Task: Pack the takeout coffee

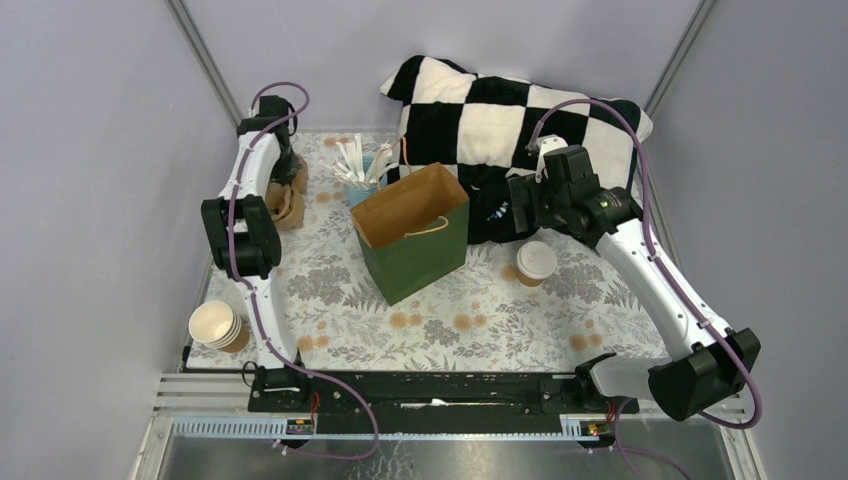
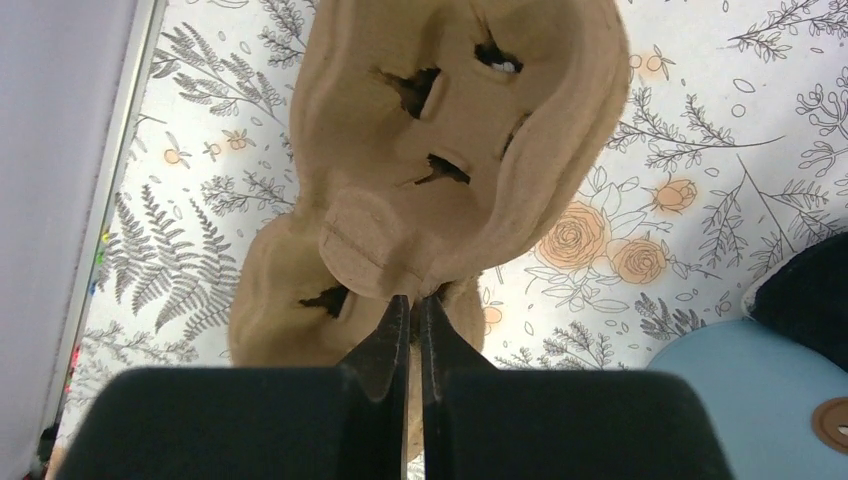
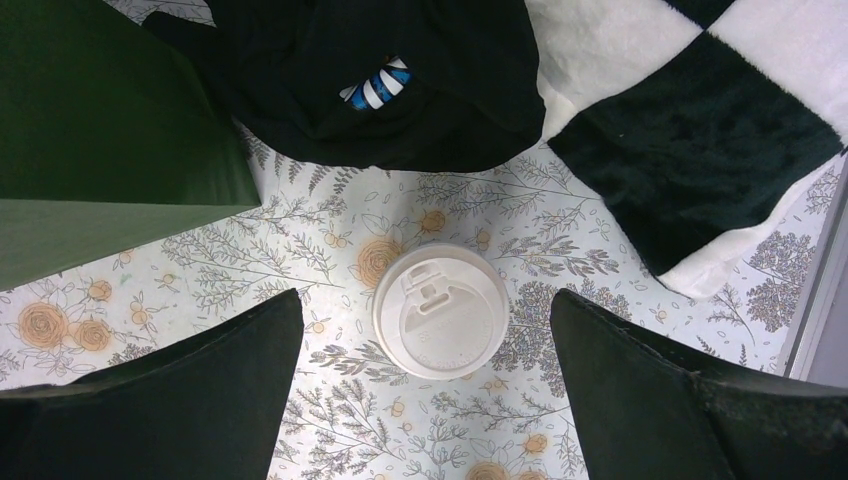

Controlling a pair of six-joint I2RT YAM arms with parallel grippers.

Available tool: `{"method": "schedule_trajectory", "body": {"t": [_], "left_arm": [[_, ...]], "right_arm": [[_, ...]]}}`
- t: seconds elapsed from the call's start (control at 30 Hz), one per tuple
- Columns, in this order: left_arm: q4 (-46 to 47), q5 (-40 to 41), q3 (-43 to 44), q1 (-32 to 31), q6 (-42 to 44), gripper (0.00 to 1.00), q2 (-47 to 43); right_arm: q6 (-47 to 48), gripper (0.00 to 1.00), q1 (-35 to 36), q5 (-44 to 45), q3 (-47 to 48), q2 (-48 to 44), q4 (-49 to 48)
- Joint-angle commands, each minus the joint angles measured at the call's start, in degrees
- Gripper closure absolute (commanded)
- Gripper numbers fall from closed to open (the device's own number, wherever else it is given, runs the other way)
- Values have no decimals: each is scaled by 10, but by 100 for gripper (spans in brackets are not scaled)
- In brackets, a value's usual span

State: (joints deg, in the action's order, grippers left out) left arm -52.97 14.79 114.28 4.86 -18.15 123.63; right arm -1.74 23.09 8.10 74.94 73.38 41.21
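The takeout coffee (image 1: 536, 262), a small brown paper cup with an off-white lid, stands on the floral tablecloth right of the green paper bag (image 1: 410, 240). The bag stands upright and open. My right gripper (image 1: 520, 215) hovers above the cup, open and empty. In the right wrist view the lid (image 3: 441, 310) lies between the spread fingers (image 3: 200, 390), apart from both. My left gripper (image 1: 290, 178) is at the back left, shut on the edge of the brown pulp cup carrier (image 2: 450, 150); its tips (image 2: 412, 298) pinch the carrier's rim.
A stack of lidless brown cups (image 1: 218, 325) stands at the near left. A blue holder of stirrers (image 1: 362, 170) is behind the bag. A checkered pillow (image 1: 520, 115) and a black cloth item (image 3: 380, 80) lie behind the coffee. The bag's green wall (image 3: 100, 130) is left of the cup.
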Motion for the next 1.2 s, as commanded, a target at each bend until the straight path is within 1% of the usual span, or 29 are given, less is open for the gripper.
{"method": "schedule_trajectory", "body": {"t": [0.0, 0.1, 0.23, 0.37, 0.43, 0.6, 0.7, 0.8, 0.87, 1.0, 1.07, 1.17], "left_arm": [[-35, 33, 55, 3, -15, 100, -10], [-51, 50, 54, 3, -41, 100, -27], [-63, 62, 51, -2, -48, 100, -40], [-67, 123, 51, -27, -33, 100, -60], [-69, 160, 58, -41, -41, 100, -75], [-91, 175, 91, -46, -86, 100, -111], [-107, 159, 95, -46, -132, 100, -156], [-123, 103, 98, -47, -189, 100, -210], [-130, 60, 113, -46, -226, 100, -246], [-120, -62, 144, -29, -312, 100, -308], [-67, -137, 121, -20, -363, 100, -345], [29, -274, 51, 12, -449, 100, -404]], "right_arm": [[6, 0, -4, 13, 20, -3, -17], [4, 0, -5, 12, 16, -8, -19], [0, 0, -4, 4, 6, -22, -23], [1, 0, 8, 3, -4, -41, -22], [2, 0, 16, 4, -10, -50, -21], [7, 0, 49, 8, -9, -66, -18], [3, 0, 71, 14, -1, -68, -15], [-10, 0, 84, 14, 21, -61, -7], [-27, 0, 85, -4, 44, -53, -3], [-58, 0, 85, -55, 90, -33, 2], [-76, 0, 85, -86, 116, -22, 3], [-102, 1, 92, -125, 156, 2, -5]]}}
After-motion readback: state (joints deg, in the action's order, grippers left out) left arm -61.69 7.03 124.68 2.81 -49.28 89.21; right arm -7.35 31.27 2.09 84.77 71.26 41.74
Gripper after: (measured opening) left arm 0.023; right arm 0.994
